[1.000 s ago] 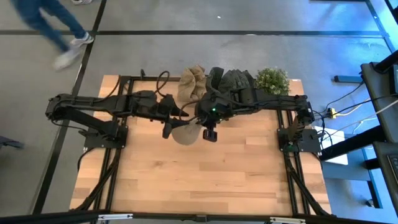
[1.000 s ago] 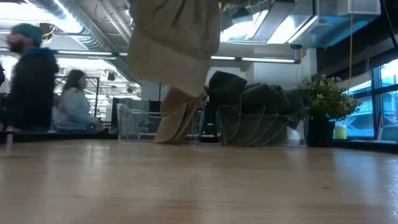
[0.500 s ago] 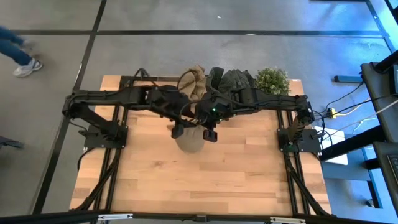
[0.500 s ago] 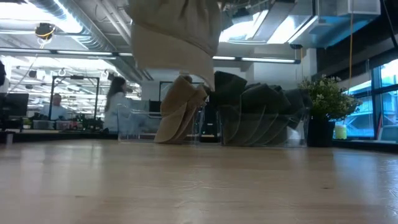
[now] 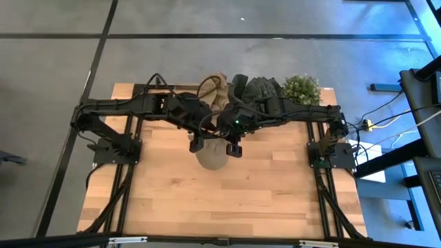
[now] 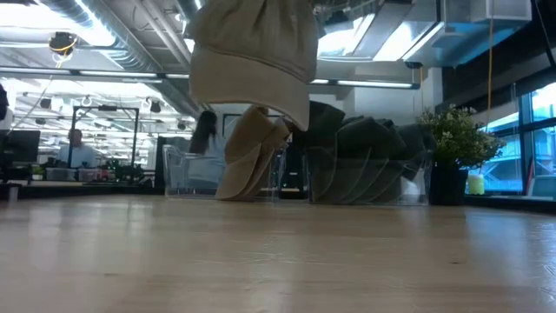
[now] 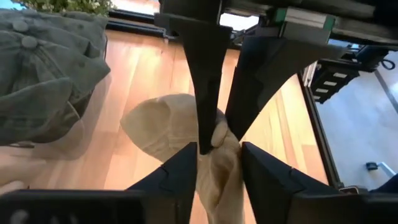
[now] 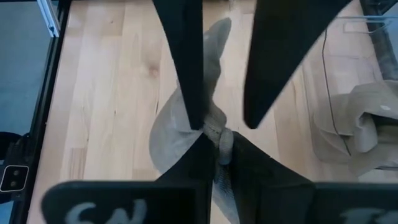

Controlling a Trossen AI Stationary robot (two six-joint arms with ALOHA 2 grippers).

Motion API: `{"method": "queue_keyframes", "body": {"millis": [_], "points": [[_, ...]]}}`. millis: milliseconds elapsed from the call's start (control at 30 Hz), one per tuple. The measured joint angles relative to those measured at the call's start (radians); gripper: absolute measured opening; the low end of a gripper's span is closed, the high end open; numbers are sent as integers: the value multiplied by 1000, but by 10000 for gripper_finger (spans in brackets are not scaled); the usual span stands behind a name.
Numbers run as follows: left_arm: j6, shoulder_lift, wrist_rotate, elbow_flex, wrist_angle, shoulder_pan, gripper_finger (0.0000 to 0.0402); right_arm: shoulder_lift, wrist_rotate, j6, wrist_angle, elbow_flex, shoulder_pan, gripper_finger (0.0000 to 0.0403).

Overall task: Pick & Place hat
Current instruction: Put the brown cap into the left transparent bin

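Beige hat point(image 5: 211, 153): held above the table point(image 5: 241, 186), clear of it, near the hat bins. Right gripper point(image 8: 217, 127): jaws nearly closed, pinching its fabric. Left gripper point(image 7: 214, 134): jaws half open astride the fabric, grip uncertain. Handover advised only once the second pinch is firm.

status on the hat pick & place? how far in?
Done: one beige hat is out of its clear bin and hangs in the air above the table, as the low view shows. In hand: the right gripper is shut on its fabric, and the left gripper brackets the same bunch; whether it grips is unclear. Left: setting it down. Other beige hats and green hats remain in their bins.
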Motion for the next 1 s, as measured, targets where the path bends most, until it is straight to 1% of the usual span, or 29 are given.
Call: {"method": "queue_keyframes", "body": {"millis": [167,433,567,667,767,900,1000], "points": [[-1,17,1,-5,-19,0,88,0,3,-1,-2,0,0,36],[32,24,4,-5,-17,0,62,0,3,-1,-6,-1,0,38],[69,23,46,-5,-19,0,30,0,-2,-17,-1,-1,0,41],[107,23,50,5,-48,0,9,0,-2,-56,4,-1,1,60],[134,23,43,8,-95,0,9,-1,-1,-77,6,0,1,90],[182,22,42,8,-149,1,7,-1,3,-81,-39,10,-2,143],[254,20,40,28,-228,16,7,-12,80,-80,-112,53,-8,177]]}}
